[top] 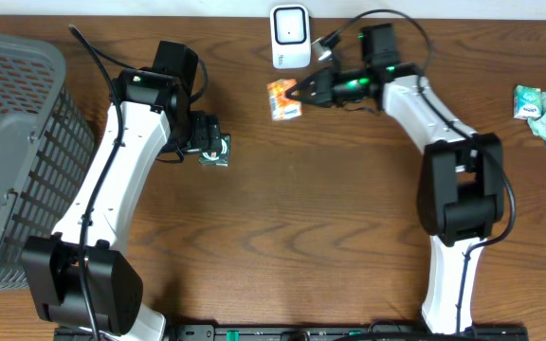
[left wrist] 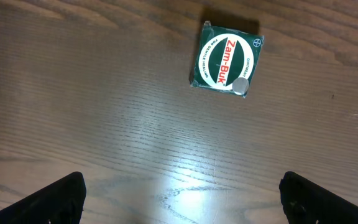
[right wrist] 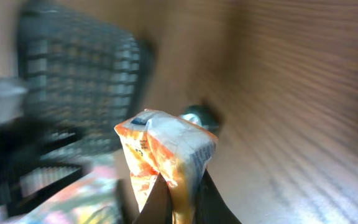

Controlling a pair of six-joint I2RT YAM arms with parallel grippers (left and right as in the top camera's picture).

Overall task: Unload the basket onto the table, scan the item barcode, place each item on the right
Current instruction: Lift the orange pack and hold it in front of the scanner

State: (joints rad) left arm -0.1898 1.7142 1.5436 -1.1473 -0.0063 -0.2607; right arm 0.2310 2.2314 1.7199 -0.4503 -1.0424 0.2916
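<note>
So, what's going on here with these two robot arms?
The right arm's tool is shut on a crinkly orange and white packet, holding it close to the small white scanner at the far edge of the wooden table. The left arm's tool hangs wide open above a little green square Zam-Buk box that lies flat on the table, not touching it. A grey mesh basket sits at the left side.

Green box [left wrist: 227,59], upper right of left wrist frame: "Zam-Buk" in red on a white oval, small "OINTMENT" at the oval's edge. Orange packet [right wrist: 166,155]: print blurred, unreadable.
</note>
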